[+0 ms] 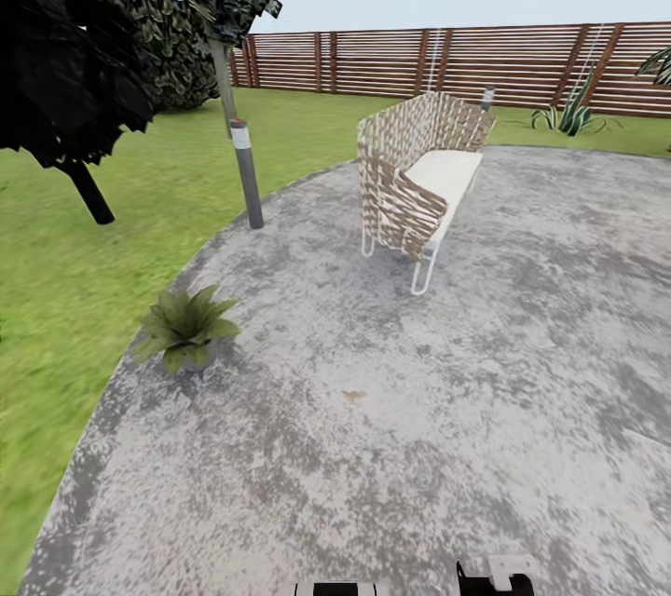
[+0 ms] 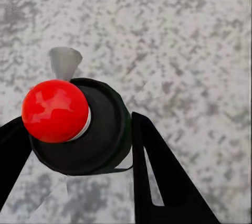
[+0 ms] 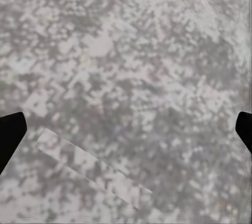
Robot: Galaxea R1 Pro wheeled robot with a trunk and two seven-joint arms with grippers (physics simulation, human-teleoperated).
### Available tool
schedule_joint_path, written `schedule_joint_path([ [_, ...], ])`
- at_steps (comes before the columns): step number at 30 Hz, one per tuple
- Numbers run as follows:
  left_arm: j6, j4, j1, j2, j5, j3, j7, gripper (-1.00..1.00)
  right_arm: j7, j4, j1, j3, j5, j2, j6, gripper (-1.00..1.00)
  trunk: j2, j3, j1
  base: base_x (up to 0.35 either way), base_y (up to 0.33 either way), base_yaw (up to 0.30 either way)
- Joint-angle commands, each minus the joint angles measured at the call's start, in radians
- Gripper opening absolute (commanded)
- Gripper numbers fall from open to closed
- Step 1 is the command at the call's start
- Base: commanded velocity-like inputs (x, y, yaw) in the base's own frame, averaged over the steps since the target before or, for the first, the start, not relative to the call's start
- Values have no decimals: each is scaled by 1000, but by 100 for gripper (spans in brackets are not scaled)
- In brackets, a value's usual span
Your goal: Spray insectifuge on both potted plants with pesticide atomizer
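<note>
I could read no label or writing anywhere. In the left wrist view, the left gripper (image 2: 73, 156) held the pesticide atomizer (image 2: 84, 127) between its two black fingers (image 2: 157, 171), clamped on its dark round body; I looked down on a glossy red ball cap with a pale grey nozzle beside it. Under it lay the mottled grey stone patio (image 2: 189, 40). In the right wrist view, the right gripper (image 3: 126, 129) stood wide, its black tips at the frame's edges over bare stone. The head view gave me one potted plant (image 1: 184, 328) at the patio's left edge beside the lawn (image 1: 56, 317), a woven bench (image 1: 415, 177), a grey bollard lamp (image 1: 247, 172) and the slatted wooden fence (image 1: 447, 60).
</note>
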Motion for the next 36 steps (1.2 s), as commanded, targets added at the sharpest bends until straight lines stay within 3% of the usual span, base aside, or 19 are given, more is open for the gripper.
schedule_joint_path([
  [1,-2,0,-1,0,-4,9,-6,-100,-6,0,0,8,-1,0,-1,100,0,-1,0,177,-247,222],
  [36,-5,-1,-1,-6,-5,6,-9,-100,-5,0,0,8,-1,0,-1,100,0,-1,0,179,-266,276],
])
